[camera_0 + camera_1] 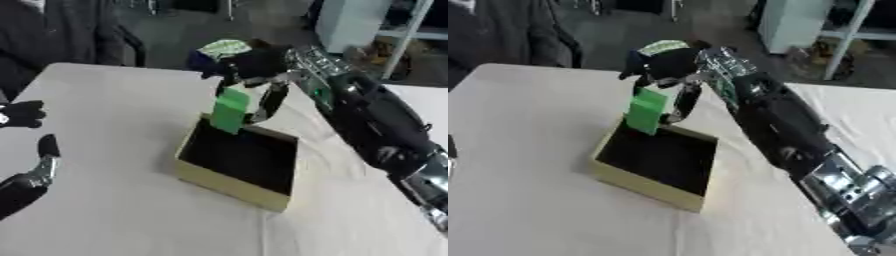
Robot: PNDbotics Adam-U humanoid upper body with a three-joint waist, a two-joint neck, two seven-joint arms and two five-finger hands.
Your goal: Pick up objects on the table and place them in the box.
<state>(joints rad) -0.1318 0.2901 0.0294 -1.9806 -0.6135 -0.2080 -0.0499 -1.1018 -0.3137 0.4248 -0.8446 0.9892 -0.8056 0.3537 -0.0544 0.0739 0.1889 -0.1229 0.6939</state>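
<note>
Solid green block, plain bright green, lighter along the top edge, hanging upright with its lower end dipping just inside the far rim of the box (229, 184). Box open-topped, tan cardboard walls, dark inside, set askew on the pale table (105, 200); nothing else made out in its dark interior. Block pinched at its top by the right hand (677, 67), fingers curled down over it from above, one long finger (271, 102) reaching down past the block's right side toward the box rim. Hand directly above the packet, arm (785, 130) running in from the lower right, black with silver joints, its lower end cut off by the picture's edge. Exact finger contact on the block hard to make out, blurred and partly covered by the hand's own dark bulk; probably thumb against fingers. Pale green and white shape (226, 47) showing behind the hand, too unclear to name. Left hand (39, 165) low at the left edge of the left eye view, resting on the table well apart from the box, dark fingers and thumb showing, held apart, so open.
</note>
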